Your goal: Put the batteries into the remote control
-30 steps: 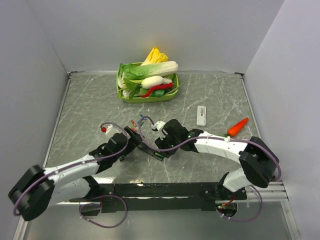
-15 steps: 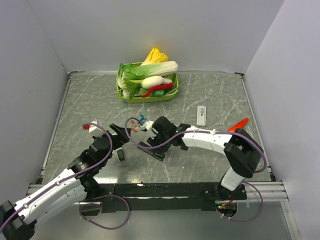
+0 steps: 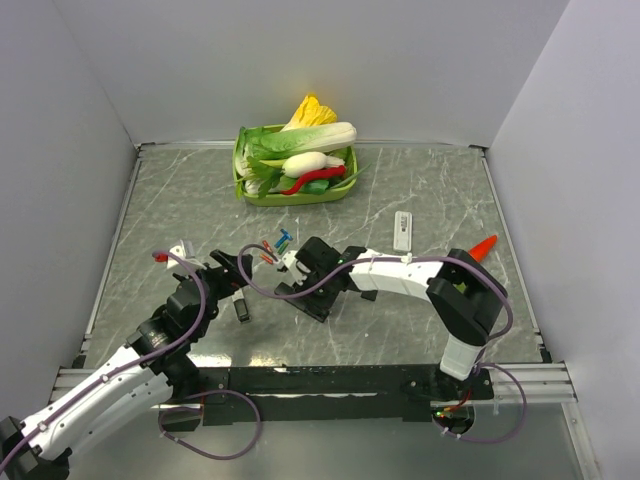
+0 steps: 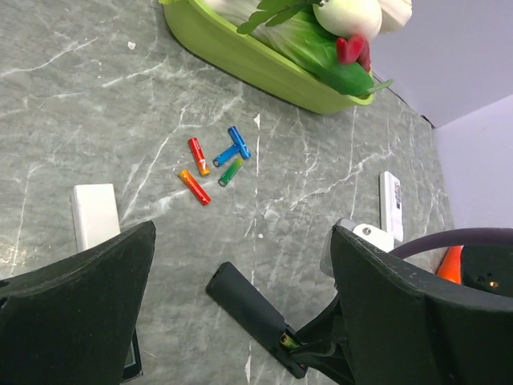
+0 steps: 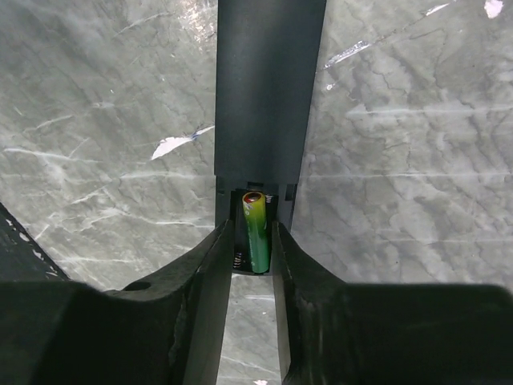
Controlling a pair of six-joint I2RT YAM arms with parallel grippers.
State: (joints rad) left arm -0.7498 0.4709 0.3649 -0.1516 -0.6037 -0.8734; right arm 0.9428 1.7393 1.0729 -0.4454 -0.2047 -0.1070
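Ok: left gripper [image 4: 242, 234] spread wide, left of the matte black remote [image 4: 248, 309]. Loose batteries [image 4: 212, 164], small glossy cylinders, lie just beyond the remote. Both wrist views show the green battery [image 5: 256, 233] in the remote's bay; right gripper [image 5: 253, 228] narrowed around it, contact unclear.

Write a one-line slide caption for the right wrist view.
Right gripper straddles a green battery lying in the open compartment of the black remote.

Bare grey marbled tabletop [image 3: 180, 200] lies open left of and behind the small coloured cylinder batteries [image 4: 198, 156]. On their near side, the long black remote control [image 4: 248, 305] and the right gripper [image 5: 252, 228] over it bar the way.
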